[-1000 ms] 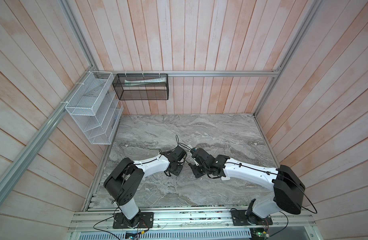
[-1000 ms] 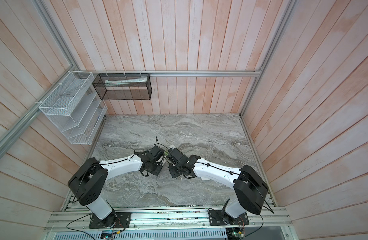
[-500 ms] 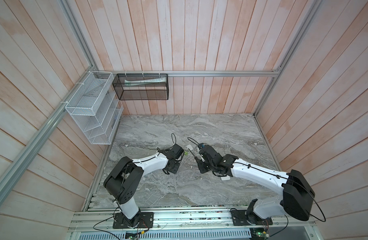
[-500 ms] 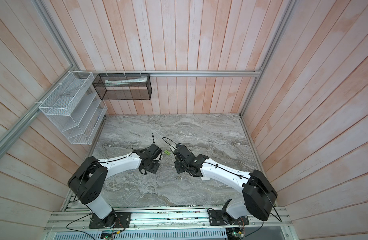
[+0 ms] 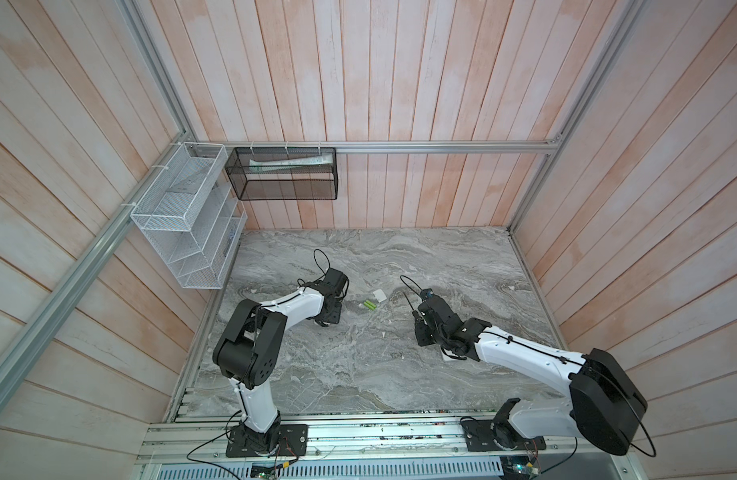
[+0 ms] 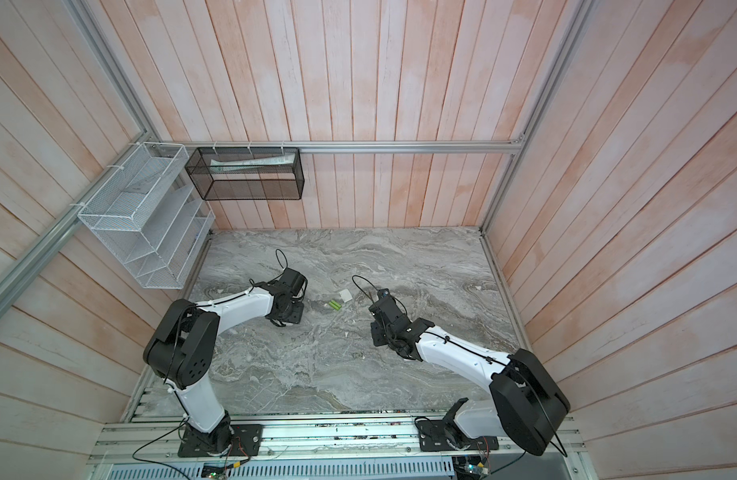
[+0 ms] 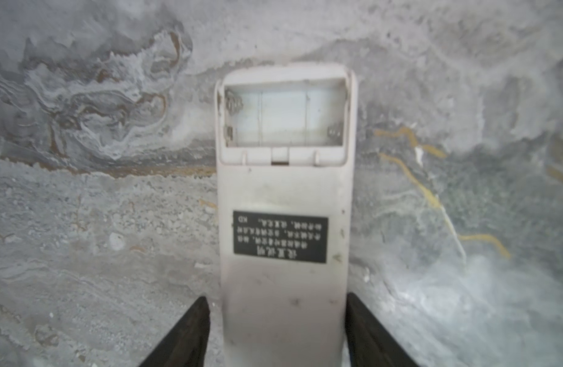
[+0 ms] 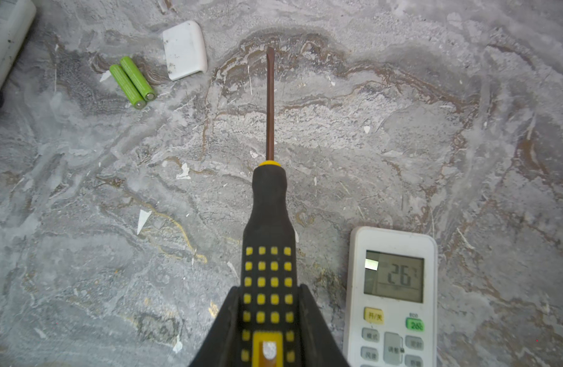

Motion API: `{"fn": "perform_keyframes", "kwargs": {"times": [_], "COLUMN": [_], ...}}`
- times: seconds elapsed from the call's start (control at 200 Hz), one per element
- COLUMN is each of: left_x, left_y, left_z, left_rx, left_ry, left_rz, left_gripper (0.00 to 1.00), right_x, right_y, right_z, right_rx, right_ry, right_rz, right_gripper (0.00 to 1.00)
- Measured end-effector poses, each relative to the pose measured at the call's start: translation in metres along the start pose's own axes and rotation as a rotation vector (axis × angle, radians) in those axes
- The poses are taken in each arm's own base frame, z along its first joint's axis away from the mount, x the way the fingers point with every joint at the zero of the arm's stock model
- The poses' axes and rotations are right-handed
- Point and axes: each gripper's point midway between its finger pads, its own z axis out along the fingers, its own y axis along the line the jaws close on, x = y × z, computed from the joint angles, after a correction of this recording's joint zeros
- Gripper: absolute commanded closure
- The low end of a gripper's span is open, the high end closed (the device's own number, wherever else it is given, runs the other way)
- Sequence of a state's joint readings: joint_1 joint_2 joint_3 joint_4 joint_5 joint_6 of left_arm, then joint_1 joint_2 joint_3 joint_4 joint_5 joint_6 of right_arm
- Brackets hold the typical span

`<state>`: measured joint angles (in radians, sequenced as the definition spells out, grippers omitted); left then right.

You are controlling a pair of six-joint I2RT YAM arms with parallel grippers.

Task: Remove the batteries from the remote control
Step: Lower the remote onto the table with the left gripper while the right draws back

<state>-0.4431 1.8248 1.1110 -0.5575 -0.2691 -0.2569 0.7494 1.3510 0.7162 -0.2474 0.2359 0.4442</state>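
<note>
Jaws, L gripper: loosened, straddling white remote, gap on one side; batt. bay uncovered. R gripper: clamped on screwdriver handle. Two green batteries lie touching on table, just beside white cover, between both arms.

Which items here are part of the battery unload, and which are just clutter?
Job: open remote, two green batteries, battery cover, screwdriver in right gripper.
Lying about: white wire rack, black mesh basket, both wall-mounted; lit-display remote.
</note>
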Motion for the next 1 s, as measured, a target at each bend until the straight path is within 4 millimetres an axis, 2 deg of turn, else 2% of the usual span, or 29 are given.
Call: {"fn": "perform_keyframes", "kwargs": {"times": [0.285, 0.44, 0.595, 0.755, 0.995], "left_x": [-0.008, -0.008, -0.003, -0.006, -0.024], "left_y": [-0.002, -0.004, -0.005, -0.004, -0.004], "left_z": [0.002, 0.0, -0.004, -0.02, -0.056], "left_rx": [0.008, 0.022, 0.037, 0.056, 0.119], "left_ry": [-0.021, -0.02, -0.002, -0.018, -0.114], "left_rz": [-0.026, -0.033, -0.03, -0.057, -0.12], "left_gripper": [0.08, 0.0, 0.0, 0.0, 0.0], "right_x": [0.006, 0.006, 0.009, 0.012, 0.014], "right_y": [0.002, 0.004, 0.006, 0.006, 0.004], "right_z": [0.028, 0.038, 0.049, 0.057, 0.061], "right_rx": [0.012, 0.005, 0.004, 0.009, 0.022], "right_ry": [0.002, -0.019, -0.022, -0.018, -0.015], "right_rz": [-0.002, 0.005, 0.007, 0.007, 0.011], "right_gripper": [1.0, 0.91, 0.85, 0.76, 0.6]}}
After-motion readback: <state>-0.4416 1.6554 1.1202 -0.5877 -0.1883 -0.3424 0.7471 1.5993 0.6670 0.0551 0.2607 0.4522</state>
